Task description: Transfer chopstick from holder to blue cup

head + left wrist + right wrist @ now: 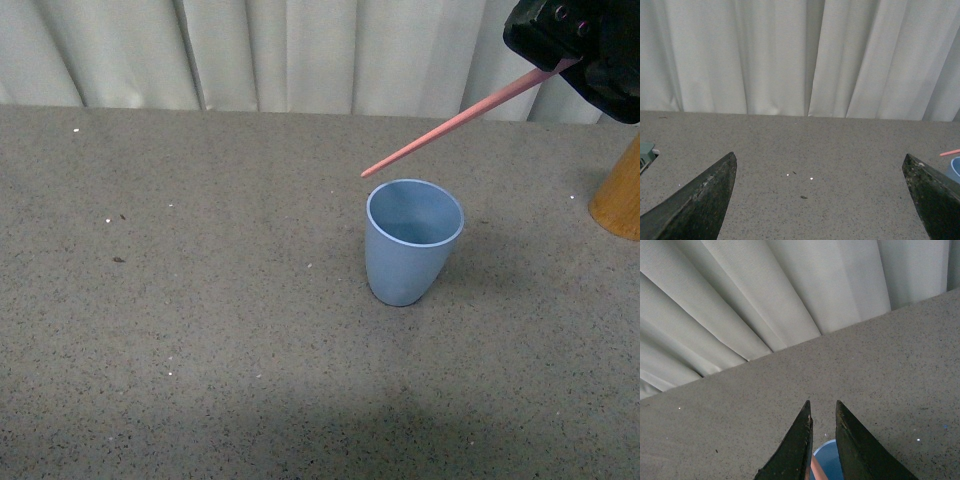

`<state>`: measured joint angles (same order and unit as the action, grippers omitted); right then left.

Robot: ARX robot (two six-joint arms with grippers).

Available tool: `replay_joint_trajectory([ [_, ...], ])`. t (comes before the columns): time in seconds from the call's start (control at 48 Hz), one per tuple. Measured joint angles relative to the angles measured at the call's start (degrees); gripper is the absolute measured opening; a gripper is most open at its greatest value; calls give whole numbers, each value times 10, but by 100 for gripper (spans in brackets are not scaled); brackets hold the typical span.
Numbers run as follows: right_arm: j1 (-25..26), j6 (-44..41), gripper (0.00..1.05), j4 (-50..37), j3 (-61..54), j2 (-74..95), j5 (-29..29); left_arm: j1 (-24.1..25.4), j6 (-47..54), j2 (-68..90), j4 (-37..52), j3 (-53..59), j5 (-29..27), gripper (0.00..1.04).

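Observation:
The light blue cup stands upright near the table's middle, its mouth empty. In the air, the salmon-pink chopstick slants down to the left, its free tip just above and left of the cup's rim. My right gripper, at the top right, is shut on the stick's upper end. The right wrist view shows the gripper with narrow jaws, the chopstick between them and the blue cup below. The orange-brown holder stands at the right edge. My left gripper is open over bare table; the chopstick's tip and the cup's rim show at that view's edge.
White curtains hang behind the grey speckled table. Small crumbs lie on the left part of the table. A teal object pokes in at the edge of the left wrist view.

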<state>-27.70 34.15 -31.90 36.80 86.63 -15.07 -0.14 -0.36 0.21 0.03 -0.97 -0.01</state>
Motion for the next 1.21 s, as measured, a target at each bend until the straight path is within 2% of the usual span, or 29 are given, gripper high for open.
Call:
replay_joint_trajectory([
  [0.5, 9, 8, 14, -2, -14, -2, -3, 0, 0, 0, 0, 0, 0, 98],
  [1.208, 3, 8, 14, 66, -19, -111, -17, 0, 0, 0, 0, 0, 0, 98],
])
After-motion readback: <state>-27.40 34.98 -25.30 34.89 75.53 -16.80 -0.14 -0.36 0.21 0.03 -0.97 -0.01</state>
